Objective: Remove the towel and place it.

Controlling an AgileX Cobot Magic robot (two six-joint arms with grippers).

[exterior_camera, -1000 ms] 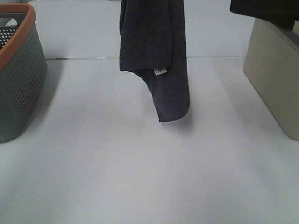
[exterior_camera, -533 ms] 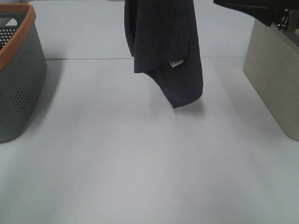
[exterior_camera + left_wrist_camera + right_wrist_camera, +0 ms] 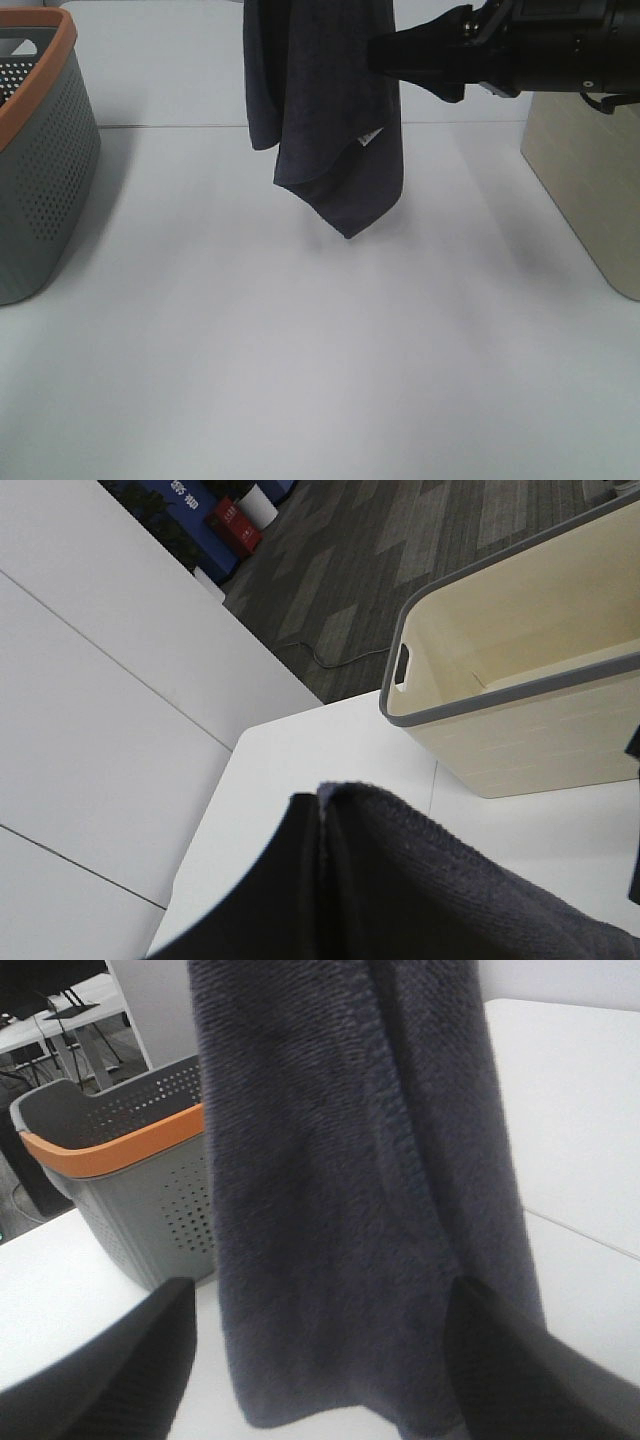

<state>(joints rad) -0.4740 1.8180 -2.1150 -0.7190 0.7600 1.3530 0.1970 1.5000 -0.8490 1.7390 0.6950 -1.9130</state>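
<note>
Towel (image 3: 330, 110) hangs in the air above the worktop (image 3: 300, 350), pinched by the closed left end effector up top; right end effector (image 3: 320, 1345) gapes wide astride it, gripping nothing. Lifted; placing not yet done

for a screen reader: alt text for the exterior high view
A dark towel hangs over a white table, tip clear of it, with the open right gripper at its right edge. A grey basket stands left, a beige bin right.
</note>
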